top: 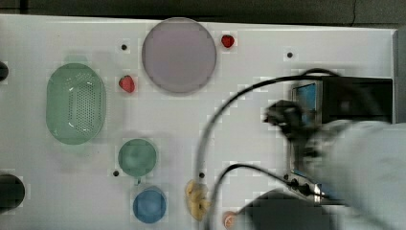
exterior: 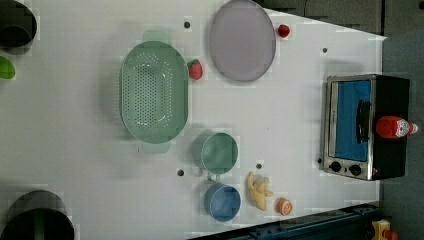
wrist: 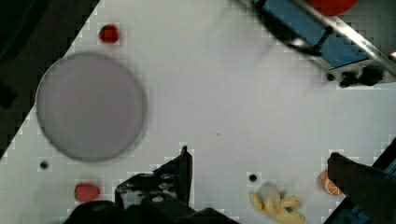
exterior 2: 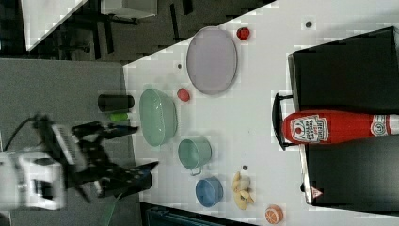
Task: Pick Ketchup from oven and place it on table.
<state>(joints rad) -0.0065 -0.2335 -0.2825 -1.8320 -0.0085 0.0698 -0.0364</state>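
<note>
Red ketchup [exterior 2: 336, 127] lay atop the oven [exterior 2: 348, 84] as your tool [exterior 2: 124, 148], fingers spread wide and empty, approached; you next needed to descend and grip it.

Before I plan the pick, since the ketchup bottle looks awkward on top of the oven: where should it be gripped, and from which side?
Grip the ketchup bottle across its wide red body, near the label, coming down from above. It lies on its side on the oven roof, so the body is exposed upward; the end effector appears open.

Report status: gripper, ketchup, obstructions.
Gripper open, holding nothing. Ketchup lying atop oven, untouched. Oven door shut. Nothing on ketchup.
</note>
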